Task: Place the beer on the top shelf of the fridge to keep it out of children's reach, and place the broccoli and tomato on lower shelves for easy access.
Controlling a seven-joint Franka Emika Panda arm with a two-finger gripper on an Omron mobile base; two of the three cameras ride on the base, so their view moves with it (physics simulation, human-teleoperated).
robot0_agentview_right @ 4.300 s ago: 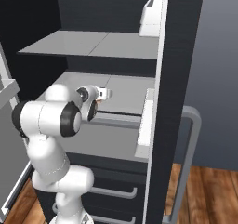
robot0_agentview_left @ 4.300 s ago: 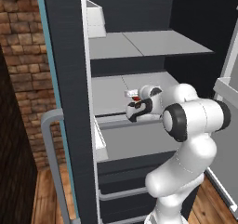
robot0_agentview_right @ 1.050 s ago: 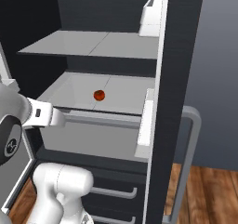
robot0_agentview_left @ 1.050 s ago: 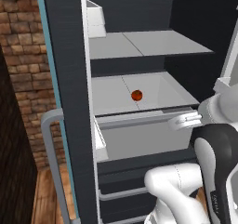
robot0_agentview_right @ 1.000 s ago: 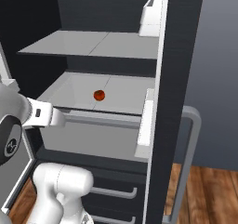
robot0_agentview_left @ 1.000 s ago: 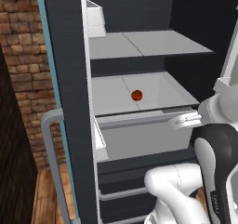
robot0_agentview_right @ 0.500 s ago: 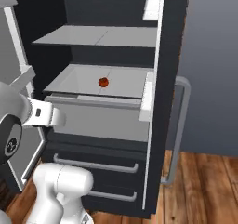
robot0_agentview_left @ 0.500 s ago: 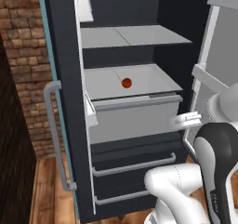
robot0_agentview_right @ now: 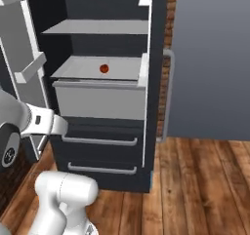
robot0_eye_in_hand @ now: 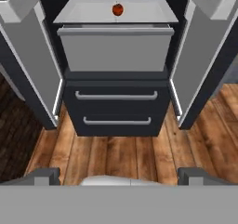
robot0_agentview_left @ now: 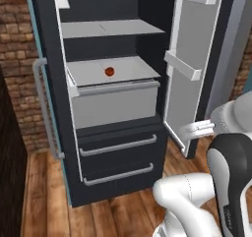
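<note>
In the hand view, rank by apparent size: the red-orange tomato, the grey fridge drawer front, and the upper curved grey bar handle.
1. grey fridge drawer front
2. upper curved grey bar handle
3. red-orange tomato, smallest, though it sits farthest back.

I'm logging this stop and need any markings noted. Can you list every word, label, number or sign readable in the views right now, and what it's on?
No readable text anywhere in these views.
The fridge, its grey drawer and the shelf above it are plain, unmarked surfaces.
The tomato on that shelf carries no label.
A small dark mark on the robot's arm at the left edge of the right base view is too small to read.
</note>
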